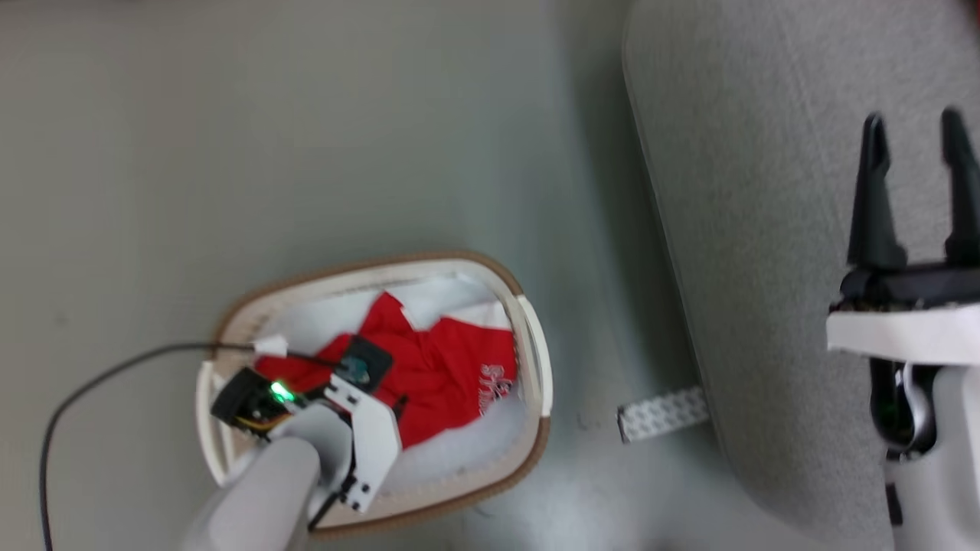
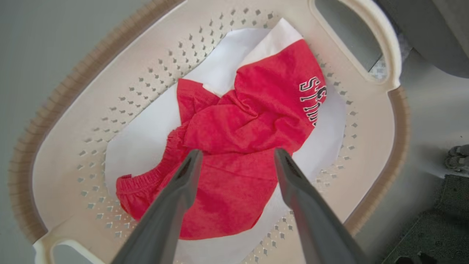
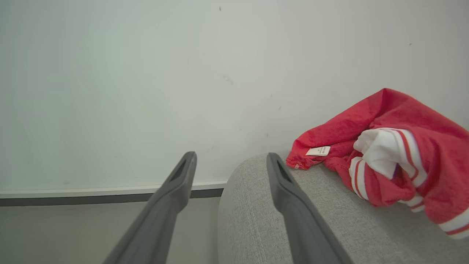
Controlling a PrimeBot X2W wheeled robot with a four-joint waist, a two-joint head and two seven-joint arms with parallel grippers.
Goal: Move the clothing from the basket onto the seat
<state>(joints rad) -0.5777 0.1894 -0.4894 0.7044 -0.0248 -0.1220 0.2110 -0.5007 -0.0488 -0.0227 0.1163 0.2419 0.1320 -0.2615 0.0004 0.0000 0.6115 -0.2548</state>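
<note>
Seen from the head, the cream basket (image 1: 536,344) with its brown rim sits on the floor (image 1: 230,138), to the left of the big grey seat (image 1: 766,229) and apart from it. A red garment (image 1: 452,367) lies crumpled inside it on a white sheet. The left arm (image 1: 260,490) reaches down into the basket with its wrist over the garment, and a black cable (image 1: 84,390) trails from the wrist across the floor. The right fingers (image 1: 873,207) stand above the seat, spread apart with nothing between them. From the left wrist, the left fingers (image 2: 172,205) are spread wide and grip nothing. Both tips sit over the lower half of the red garment (image 2: 249,124), one toward each side of the heap, but whether they touch the cloth cannot be told. The garment is bunched in the middle of the basket's floor, with an elastic waistband at one end and white lettering (image 2: 313,104) at the other. From the right wrist, the right fingers (image 3: 163,209) are equally wide apart and empty — one tip shows against the pale wall (image 3: 146,73), the other against the seat's rounded edge. A striped red garment (image 3: 421,146) with a small white label (image 3: 318,150) lies heaped on the seat (image 3: 384,234), beside the fingers but clear of them.
</note>
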